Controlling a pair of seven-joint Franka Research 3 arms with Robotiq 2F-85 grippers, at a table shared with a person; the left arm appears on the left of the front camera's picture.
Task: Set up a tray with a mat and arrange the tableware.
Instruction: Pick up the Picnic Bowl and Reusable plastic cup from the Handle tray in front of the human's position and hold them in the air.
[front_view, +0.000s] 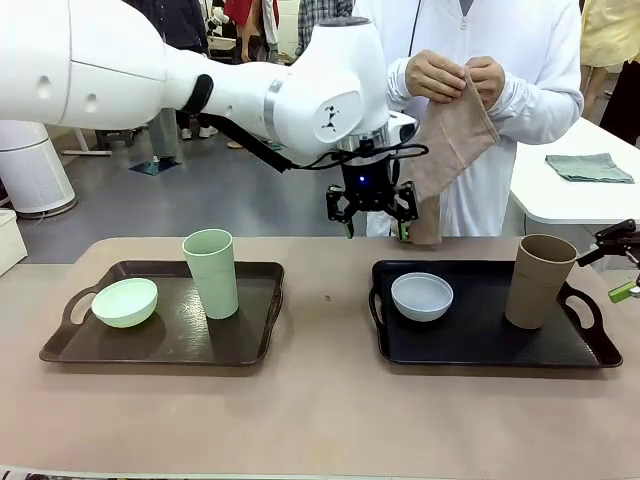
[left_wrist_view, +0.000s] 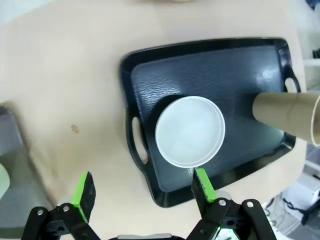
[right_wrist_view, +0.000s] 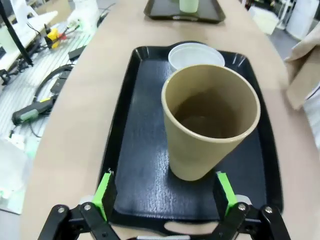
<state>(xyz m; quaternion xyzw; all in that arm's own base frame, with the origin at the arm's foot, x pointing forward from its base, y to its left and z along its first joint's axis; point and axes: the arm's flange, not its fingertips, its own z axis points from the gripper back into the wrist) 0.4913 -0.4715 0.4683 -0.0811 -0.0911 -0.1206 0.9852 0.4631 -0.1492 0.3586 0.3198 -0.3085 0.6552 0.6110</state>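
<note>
A person at the far side holds a taupe mat (front_view: 455, 140) up in both hands. My left gripper (front_view: 372, 208) hangs open just left of the mat, above the black tray's (front_view: 480, 345) far edge. In the left wrist view, the left gripper (left_wrist_view: 143, 189) hovers beside the pale blue-grey bowl (left_wrist_view: 190, 131), mostly over bare table by the tray's (left_wrist_view: 150, 75) handle side. The bowl (front_view: 421, 296) and the brown cup (front_view: 540, 280) stand on that tray. My right gripper (right_wrist_view: 165, 194) is open, level with the brown cup (right_wrist_view: 210, 120) and just short of it. A brown tray (front_view: 170, 345) holds the mint bowl (front_view: 125, 302) and mint cup (front_view: 212, 272).
The right gripper (front_view: 620, 268) shows at the table's right edge. A white side table (front_view: 560, 200) at the back right carries a folded grey-green cloth (front_view: 590, 167). Cables and tools (right_wrist_view: 40, 105) lie on the floor beside the table. Bare tabletop (front_view: 320, 420) runs along the front.
</note>
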